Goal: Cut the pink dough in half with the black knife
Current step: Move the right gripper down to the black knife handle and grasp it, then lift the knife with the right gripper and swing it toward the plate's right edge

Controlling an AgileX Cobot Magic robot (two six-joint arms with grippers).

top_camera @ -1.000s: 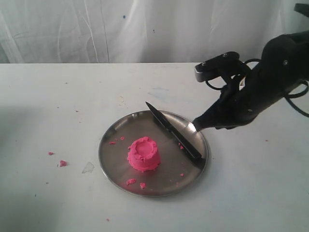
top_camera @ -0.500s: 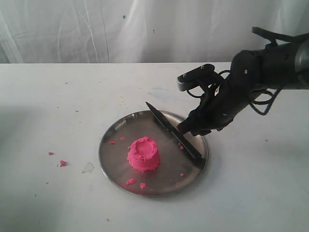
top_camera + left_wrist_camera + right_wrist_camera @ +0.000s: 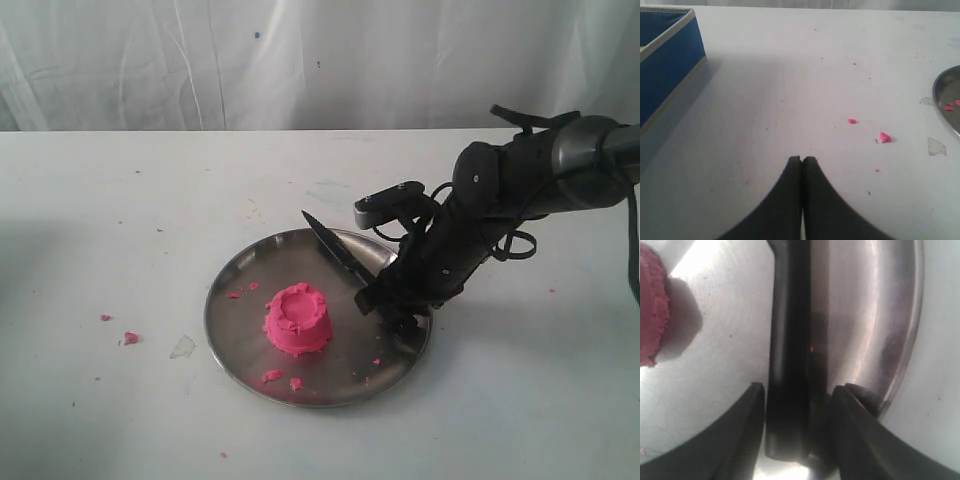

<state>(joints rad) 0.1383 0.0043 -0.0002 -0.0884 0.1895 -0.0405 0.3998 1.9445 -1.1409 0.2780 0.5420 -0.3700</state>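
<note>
The white surface (image 3: pixel 120 400) carries a round steel plate (image 3: pixel 225 330), and everything the task needs sits inside that plate. The right arm (image 3: pixel 520 190) reaches down from the right so that its gripper (image 3: pixel 797 402) straddles the knife (image 3: pixel 335 250) at the handle end, at the right rim of the plate; the right wrist view shows the jaws open, one finger on each side of the black handle with a little gap left, so the knife is bracketed but, by my reading, not yet gripped. The knife lies flat, its point aimed far-left and its handle near-right, resting partly against the plate's raised rim, which likely makes the handle easier to get under. The left gripper (image 3: pixel 802 165) hangs over bare surface well to the left of the plate, jaws pressed together and holding nothing, out of the way. A blue box (image 3: pixel 665 55) stands near it. The dough (image 3: pixel 297 320) sits just left of centre in the plate, apart from the knife: a bright pink, cup-shaped mound with a dented top and ragged edge, whole and uncut. A few pink crumbs (image 3: pixel 130 338) lie scattered on plate and surface.
</note>
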